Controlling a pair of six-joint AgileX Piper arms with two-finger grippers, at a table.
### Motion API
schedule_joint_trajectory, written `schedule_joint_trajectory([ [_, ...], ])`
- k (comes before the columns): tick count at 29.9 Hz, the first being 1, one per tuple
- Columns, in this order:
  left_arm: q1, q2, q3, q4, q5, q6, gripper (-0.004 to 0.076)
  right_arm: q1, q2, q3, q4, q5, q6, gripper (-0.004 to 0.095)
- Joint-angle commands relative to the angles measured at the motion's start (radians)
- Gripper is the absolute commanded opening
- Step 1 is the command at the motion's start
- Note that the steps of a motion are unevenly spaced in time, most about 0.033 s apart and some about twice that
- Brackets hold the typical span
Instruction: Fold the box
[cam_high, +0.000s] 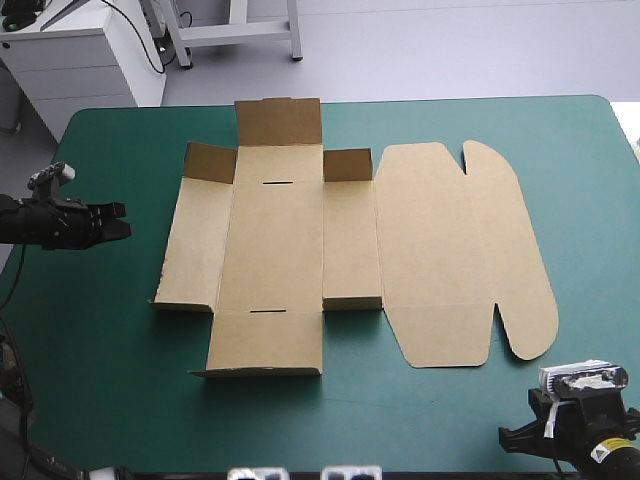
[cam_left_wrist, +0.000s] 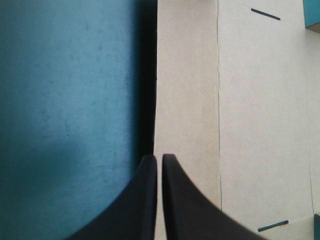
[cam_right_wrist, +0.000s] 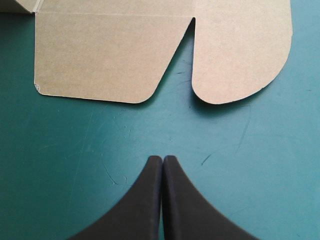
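Note:
The brown box (cam_high: 300, 240) lies spread out in the middle of the table. Its main panels are flat, while three small flaps along its far side stand raised. The lid with rounded tabs (cam_high: 520, 250) lies flat to the right. My left gripper (cam_high: 122, 220) hovers shut just off the box's left edge, and in the left wrist view its tips (cam_left_wrist: 159, 157) sit over the edge of the left panel (cam_left_wrist: 185, 100). My right gripper (cam_high: 507, 437) is shut near the table's front right corner. It points at the lid's rounded tabs (cam_right_wrist: 240, 60), a short way from them.
The teal-green cover (cam_high: 100, 350) shows in broad strips to the left of the box and along the near edge. Two narrow slots (cam_high: 272, 183) are cut in the box's middle panel. The table's right edge lies close beyond the lid.

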Motion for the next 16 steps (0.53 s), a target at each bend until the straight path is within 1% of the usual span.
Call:
schedule_joint_trajectory([
  [1, 0.003, -0.022, -0.032, -0.051, 0.04, 0.006, 0.0113, 0.003, 0.011, -0.024, 0.013, -0.056, -0.006, -0.002],
  [5, 0.003, 0.01, -0.028, -0.051, 0.098, 0.006, 0.031, 0.003, 0.011, -0.024, 0.013, -0.056, -0.006, -0.002],
  [8, 0.003, 0.039, -0.028, -0.051, 0.101, -0.01, 0.0438, 0.003, 0.011, -0.024, 0.013, -0.056, -0.006, -0.002],
  [9, 0.003, 0.046, -0.028, -0.051, 0.109, -0.03, 0.0457, 0.003, 0.011, -0.024, 0.013, -0.056, -0.006, -0.002],
  [16, 0.003, 0.141, -0.028, -0.057, 0.196, -0.008, 0.0459, 0.003, 0.011, -0.024, 0.013, -0.056, -0.006, -0.002],
])
